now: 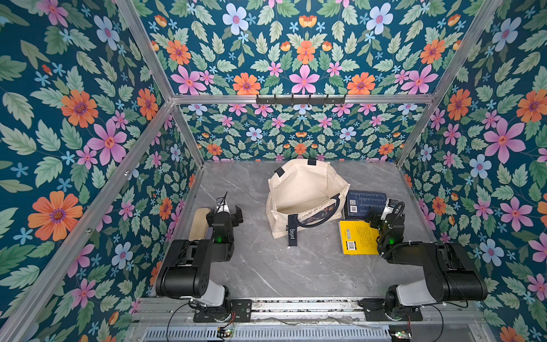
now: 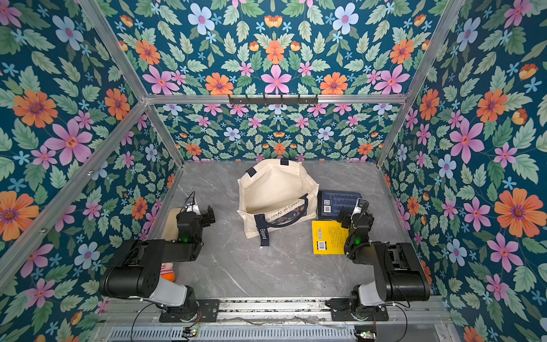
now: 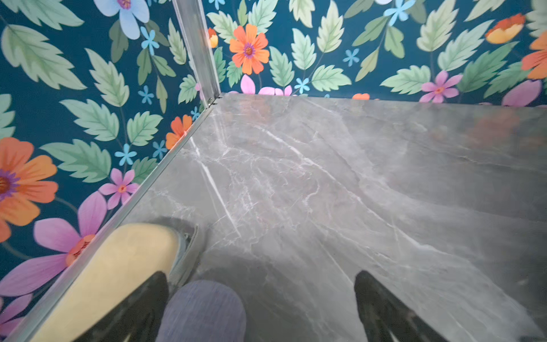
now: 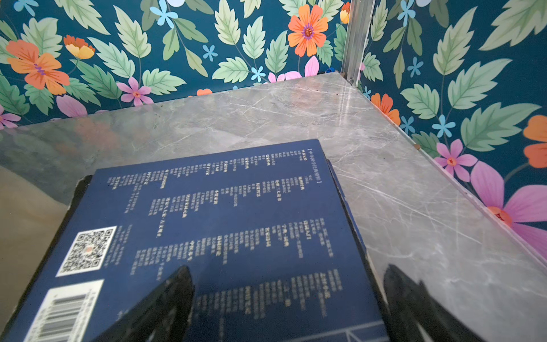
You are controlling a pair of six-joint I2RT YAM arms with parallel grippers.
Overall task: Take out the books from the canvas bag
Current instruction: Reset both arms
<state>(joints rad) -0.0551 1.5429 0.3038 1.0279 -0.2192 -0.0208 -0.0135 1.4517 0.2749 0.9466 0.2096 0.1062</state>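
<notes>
Now the dark blue rectangular book (image 1: 365,201) and the yellow paperback book (image 1: 356,237) are laid flat just right of the cream canvas bag (image 1: 305,189), with the right gripper (image 4: 287,269) spread empty above the blue one and the left gripper (image 3: 262,274) open left of the bag.

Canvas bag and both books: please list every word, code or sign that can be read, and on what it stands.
"Élégant": on the navy strap hanging down the front of the canvas bag.
"coups de Coeur": on the bag's front panel; its beginning is hidden by the handle.
Blue book: a QR code and a barcode; the columns of Chinese characters are too blurred to read.
Yellow book: a barcode; the print is too small to read.
</notes>
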